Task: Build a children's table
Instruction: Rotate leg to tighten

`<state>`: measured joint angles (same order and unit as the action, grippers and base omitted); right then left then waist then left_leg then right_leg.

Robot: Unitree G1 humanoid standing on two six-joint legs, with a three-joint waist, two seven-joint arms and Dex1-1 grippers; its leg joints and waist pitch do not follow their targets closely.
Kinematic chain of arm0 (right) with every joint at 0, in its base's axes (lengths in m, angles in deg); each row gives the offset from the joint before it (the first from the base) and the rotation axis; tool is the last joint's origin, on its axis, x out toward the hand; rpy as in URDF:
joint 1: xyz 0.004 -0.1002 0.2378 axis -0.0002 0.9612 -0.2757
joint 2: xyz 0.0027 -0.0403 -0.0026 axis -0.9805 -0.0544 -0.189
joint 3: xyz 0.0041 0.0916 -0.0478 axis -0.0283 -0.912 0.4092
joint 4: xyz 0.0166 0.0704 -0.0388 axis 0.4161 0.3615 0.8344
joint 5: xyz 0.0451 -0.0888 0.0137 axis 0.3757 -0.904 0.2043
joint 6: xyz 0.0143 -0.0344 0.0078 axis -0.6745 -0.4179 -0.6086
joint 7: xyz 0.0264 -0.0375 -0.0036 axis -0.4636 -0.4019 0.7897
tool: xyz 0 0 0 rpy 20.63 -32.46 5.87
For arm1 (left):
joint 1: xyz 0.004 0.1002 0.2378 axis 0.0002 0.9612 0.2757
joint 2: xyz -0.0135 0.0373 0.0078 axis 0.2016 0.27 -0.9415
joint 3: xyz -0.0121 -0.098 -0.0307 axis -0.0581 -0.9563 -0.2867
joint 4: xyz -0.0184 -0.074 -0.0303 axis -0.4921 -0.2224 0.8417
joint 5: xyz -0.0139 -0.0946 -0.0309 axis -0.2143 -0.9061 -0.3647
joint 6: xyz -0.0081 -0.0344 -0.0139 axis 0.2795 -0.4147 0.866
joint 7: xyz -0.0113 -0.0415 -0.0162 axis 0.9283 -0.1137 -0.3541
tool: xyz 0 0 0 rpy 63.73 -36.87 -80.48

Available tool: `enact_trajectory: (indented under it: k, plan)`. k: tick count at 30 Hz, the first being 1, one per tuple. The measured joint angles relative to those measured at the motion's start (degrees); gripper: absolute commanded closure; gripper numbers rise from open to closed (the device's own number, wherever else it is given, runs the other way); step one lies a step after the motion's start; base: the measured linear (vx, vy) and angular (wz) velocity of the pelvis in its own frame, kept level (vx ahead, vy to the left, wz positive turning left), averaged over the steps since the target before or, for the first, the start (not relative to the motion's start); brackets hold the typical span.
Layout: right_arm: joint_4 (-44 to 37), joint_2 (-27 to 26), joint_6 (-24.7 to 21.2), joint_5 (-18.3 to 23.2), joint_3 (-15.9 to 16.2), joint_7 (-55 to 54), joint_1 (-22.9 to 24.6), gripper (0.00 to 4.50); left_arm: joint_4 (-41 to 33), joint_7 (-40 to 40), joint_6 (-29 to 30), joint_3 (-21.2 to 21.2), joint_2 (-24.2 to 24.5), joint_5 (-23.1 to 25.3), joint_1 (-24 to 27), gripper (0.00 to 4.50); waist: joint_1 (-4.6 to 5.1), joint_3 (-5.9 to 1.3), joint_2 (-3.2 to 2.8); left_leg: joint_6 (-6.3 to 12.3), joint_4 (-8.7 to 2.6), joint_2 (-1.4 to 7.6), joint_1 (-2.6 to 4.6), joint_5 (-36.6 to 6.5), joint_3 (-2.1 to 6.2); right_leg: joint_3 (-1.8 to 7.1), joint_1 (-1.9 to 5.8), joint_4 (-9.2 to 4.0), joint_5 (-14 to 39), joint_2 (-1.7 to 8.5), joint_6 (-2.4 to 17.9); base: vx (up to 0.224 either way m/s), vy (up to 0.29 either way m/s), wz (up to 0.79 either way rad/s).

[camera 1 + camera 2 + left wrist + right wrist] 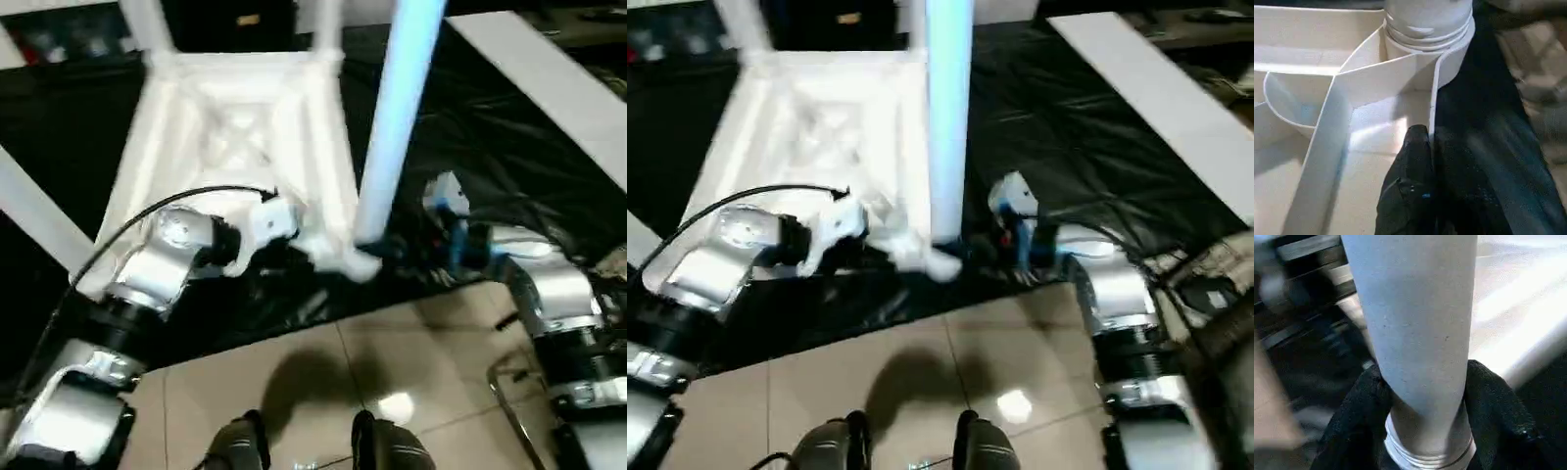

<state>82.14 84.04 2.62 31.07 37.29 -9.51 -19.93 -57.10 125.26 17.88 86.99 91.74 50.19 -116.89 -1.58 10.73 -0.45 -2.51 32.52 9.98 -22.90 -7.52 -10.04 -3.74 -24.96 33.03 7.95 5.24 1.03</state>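
While the children's table (pixel 245 147) lies upside down on the black-covered work table (pixel 509 166), close to that table's near edge, the right gripper (pixel 1425 431) is clamped around the base of a white leg (pixel 397 127) standing upright in the near corner socket (pixel 1449 58), its two black fingers (pixel 1498 421) pressed to either side of the tube. The left gripper (pixel 1432 147) pinches the thin side wall of the inverted top just beside that same socket, one finger inside the rim and one outside. Two more legs rise at the top's far corners.

The main risk, as I judge it, is that the leg is not fully seated: ridges show on the tube just above the socket (a thread or a stepped collar, I cannot tell which). A twist or push applied off-axis could jam it crooked. The left grip holds only a thin plastic wall, so a strong turn could slip it free or drag the whole top toward the near edge.
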Motion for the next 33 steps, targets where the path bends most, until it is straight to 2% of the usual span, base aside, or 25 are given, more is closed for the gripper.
enact_trajectory:
  k: [4,6,7,8,9,11,13,14,16,19,22,25,31,33]
  plan:
    - [-2.38,-10.59,-3.95,-4.17,-4.79,-23.50,-0.09,2.58,0.11,-13.15,7.74,-2.01,-7.61,2.45,-1.29,4.50,1.71,0.11,0.11,-0.02,0.05,-0.07,0.06,0.00,0.09,-0.17,-0.15,-0.37,0.12,0.07,-0.18,0.000,0.000,0.00]
    - [-2.98,-13.67,-4.54,-5.39,-5.65,-30.65,-0.31,2.58,0.21,-16.92,9.20,-2.45,-10.10,2.86,-1.48,4.50,2.13,0.12,0.10,-0.02,-0.11,-0.08,0.01,-0.01,0.24,-0.43,-0.11,-0.95,0.13,0.07,-0.19,0.000,0.000,0.00]
    - [-3.37,-16.81,-4.64,-6.23,-6.90,-35.99,-0.33,2.58,0.21,-19.32,10.62,-2.64,-11.83,3.35,-1.67,4.50,2.31,0.12,0.03,-0.02,-0.33,-0.08,0.01,-0.01,0.27,-0.54,-0.07,-1.35,0.13,0.06,-0.20,0.000,0.000,0.00]
    - [-3.73,-18.24,-4.56,-6.73,-7.30,-38.69,-0.33,2.58,0.21,-20.48,11.28,-2.67,-12.57,3.45,-1.89,4.50,2.40,0.14,-0.10,-0.02,-0.40,-0.11,-0.03,-0.01,0.27,-0.55,-0.06,-1.55,0.13,0.06,-0.20,0.000,0.000,0.00]
    - [-3.84,-18.83,-4.51,-6.80,-7.41,-40.18,-0.32,2.23,0.21,-21.25,11.57,-2.69,-13.03,3.54,-1.92,4.50,2.43,0.13,-0.15,-0.02,-0.56,-0.14,-0.04,-0.01,0.26,-0.54,-0.01,-1.79,0.13,0.06,-0.20,0.000,0.000,0.00]
    - [-3.78,-19.39,-3.99,-6.45,-7.82,-41.03,-0.32,1.86,0.18,-21.74,11.63,-2.63,-13.25,3.68,-2.04,4.50,2.41,0.13,-0.16,-0.02,-0.70,-0.17,-0.10,0.00,0.18,-0.47,0.03,-2.13,0.13,0.06,-0.19,0.000,0.000,0.00]
    - [-3.82,-19.64,-3.90,-5.79,-7.97,-40.79,-0.30,1.75,0.14,-21.78,11.66,-2.65,-13.24,3.67,-2.04,4.50,2.49,0.12,-0.20,-0.01,-0.66,-0.28,-0.10,0.00,0.13,-0.26,0.02,-2.13,0.12,0.06,-0.19,0.000,0.000,0.00]
    - [-4.08,-19.26,-3.90,-5.63,-7.97,-39.91,-0.11,1.75,-0.20,-21.63,11.63,-2.51,-12.86,3.68,-2.04,4.50,2.53,0.13,-0.20,-0.01,-0.66,-0.32,-0.10,0.00,0.09,-0.16,0.00,-2.13,0.12,0.06,-0.18,0.000,0.000,0.00]
    - [-4.13,-18.19,-3.69,-5.10,-7.93,-37.64,0.20,1.45,-0.41,-20.77,11.26,-2.08,-12.19,3.64,-2.04,4.50,2.53,0.13,-0.20,-0.01,-0.66,-0.33,-0.10,0.00,0.06,-0.10,-0.02,-2.13,0.10,0.06,-0.16,0.000,0.000,0.00]
    - [-4.16,-13.15,-0.32,-3.89,-5.59,-29.74,2.20,1.29,-1.56,-16.99,8.53,-0.66,-8.76,3.05,-1.25,4.50,2.40,0.13,-0.19,-0.01,-0.67,-0.29,-0.12,0.00,0.04,-0.11,-0.08,-1.97,-0.01,0.06,0.00,0.000,0.000,0.00]
    - [-3.99,-10.97,1.23,-2.80,-5.42,-24.83,2.53,1.02,-2.56,-14.12,5.96,-0.37,-6.74,2.55,-0.26,4.50,2.20,0.13,-0.18,0.02,-0.65,-0.27,-0.14,0.00,-0.01,-0.09,-0.14,-1.85,-1.16,0.06,0.35,0.000,0.000,0.00]
    - [-3.64,-6.09,3.09,-1.33,-4.55,-16.93,2.54,0.68,-2.69,-10.01,2.65,-0.17,-3.86,1.49,0.40,4.50,1.35,0.13,-0.19,0.01,-0.86,-0.13,-0.14,-0.02,-0.01,-0.22,-0.30,-1.65,-1.45,-0.01,0.25,0.000,0.000,0.00]
    - [-2.86,4.78,7.73,0.73,-0.97,2.50,2.56,0.68,-1.38,-1.50,-3.57,-0.11,0.80,-1.51,0.93,4.50,-0.14,0.13,-0.18,0.01,-1.00,0.00,-0.20,-0.04,0.06,-0.24,-0.66,-0.88,-1.41,-0.12,0.18,0.000,0.000,0.00]
    - [-2.10,5.57,8.50,1.40,-0.95,6.15,2.55,0.68,-0.98,0.58,-4.89,-0.18,1.92,-1.91,0.92,4.50,-0.43,0.13,-0.18,0.09,-1.01,0.04,-0.27,0.01,0.05,-0.24,-0.78,-0.83,-1.40,-0.15,0.17,0.000,0.000,0.00]
